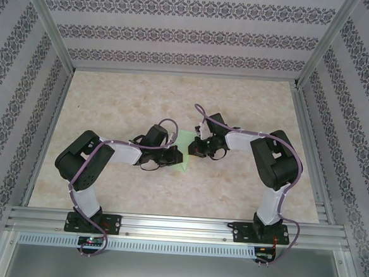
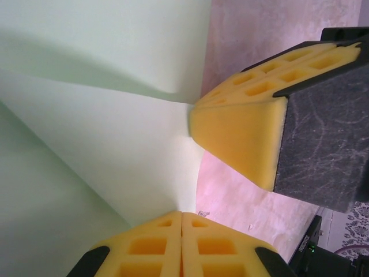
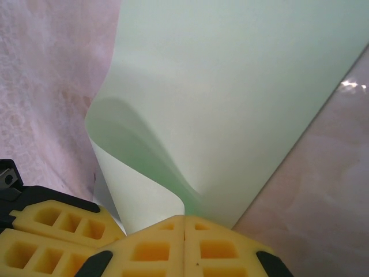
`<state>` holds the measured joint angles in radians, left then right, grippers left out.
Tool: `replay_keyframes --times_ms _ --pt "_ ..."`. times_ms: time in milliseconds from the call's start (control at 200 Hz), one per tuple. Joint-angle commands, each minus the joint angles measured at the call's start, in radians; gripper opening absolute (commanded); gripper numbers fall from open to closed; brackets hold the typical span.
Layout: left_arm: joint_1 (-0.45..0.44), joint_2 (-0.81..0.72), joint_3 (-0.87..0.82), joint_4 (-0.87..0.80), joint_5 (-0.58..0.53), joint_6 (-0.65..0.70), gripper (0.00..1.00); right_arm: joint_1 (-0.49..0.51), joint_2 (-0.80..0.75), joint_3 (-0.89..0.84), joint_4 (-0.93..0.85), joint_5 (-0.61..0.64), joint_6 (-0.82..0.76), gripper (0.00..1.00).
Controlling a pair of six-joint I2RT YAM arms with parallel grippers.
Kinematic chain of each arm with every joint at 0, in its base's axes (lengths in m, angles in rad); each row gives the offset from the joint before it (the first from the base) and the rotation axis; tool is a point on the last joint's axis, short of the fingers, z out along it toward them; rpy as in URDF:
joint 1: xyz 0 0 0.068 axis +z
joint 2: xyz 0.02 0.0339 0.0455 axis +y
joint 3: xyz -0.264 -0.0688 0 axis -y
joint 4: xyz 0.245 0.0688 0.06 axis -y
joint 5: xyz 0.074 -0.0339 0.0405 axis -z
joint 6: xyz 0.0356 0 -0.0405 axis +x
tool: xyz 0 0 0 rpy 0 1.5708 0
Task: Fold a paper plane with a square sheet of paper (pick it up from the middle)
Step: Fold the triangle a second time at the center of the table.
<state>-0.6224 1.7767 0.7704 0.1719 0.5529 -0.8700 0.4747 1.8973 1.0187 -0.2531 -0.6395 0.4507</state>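
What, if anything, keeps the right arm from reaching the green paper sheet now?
Nothing, it seems, so yes. The right end effector is shut on a curled edge of the square sheet of paper; the left end effector pinches the sheet close beside it, not across its way.

table (image 1: 143, 97) open all round; left hand (image 1: 177, 156), right hand (image 1: 197, 146) flank the paper (image 1: 185, 160).

Robot lab test cell, aluminium frame (image 1: 48, 24), patterned wallpaper panels (image 1: 179, 37), marble-look tabletop (image 1: 130, 97)
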Motion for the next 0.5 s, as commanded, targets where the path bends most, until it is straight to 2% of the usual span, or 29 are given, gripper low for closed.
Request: replay_keyframes --times_ms 0,495 --pt "-0.011 0.006 0.026 0.035 0.017 0.003 0.08 -0.015 -0.015 -0.006 0.011 0.023 0.001 0.06" --pt "-0.012 0.021 0.036 0.022 0.012 0.005 0.08 -0.017 -0.009 -0.002 0.003 0.031 -0.001 0.06"
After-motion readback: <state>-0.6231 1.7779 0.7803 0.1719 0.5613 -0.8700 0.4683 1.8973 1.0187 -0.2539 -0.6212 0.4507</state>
